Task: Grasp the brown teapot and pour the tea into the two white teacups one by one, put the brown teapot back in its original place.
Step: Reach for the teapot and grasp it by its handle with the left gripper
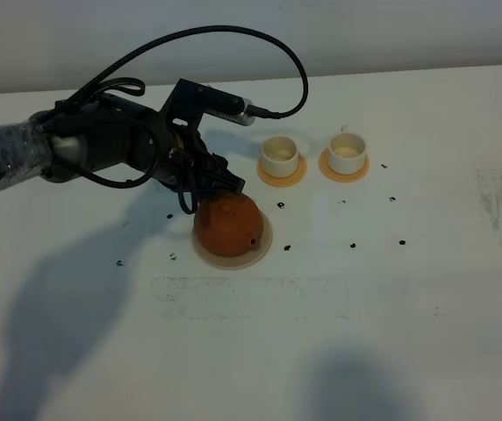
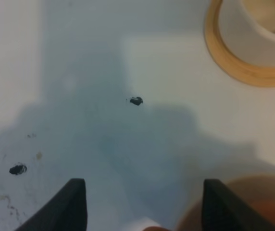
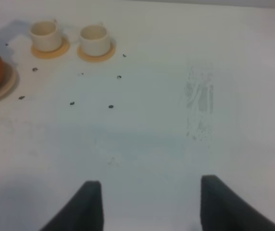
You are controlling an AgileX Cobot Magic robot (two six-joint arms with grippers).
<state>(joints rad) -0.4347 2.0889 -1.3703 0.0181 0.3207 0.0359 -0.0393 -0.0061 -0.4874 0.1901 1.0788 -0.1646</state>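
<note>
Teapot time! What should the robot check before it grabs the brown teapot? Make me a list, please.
1. Squat reddish-brown clay teapot rests on the pale beige round disc: ok.
2. Left gripper open, beside the teapot: ok.
3. Teapot handle between its fingers: cannot tell, the handle is hidden.
4. Two small white cylindrical teacups upright on orange-tan coasters: ok.
5. Right gripper open, clear of the cups: ok.

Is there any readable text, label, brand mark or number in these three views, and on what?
None can be read. The brown teapot, white teacups and coasters look unmarked. The black specks on the table are dots, not characters.
</note>
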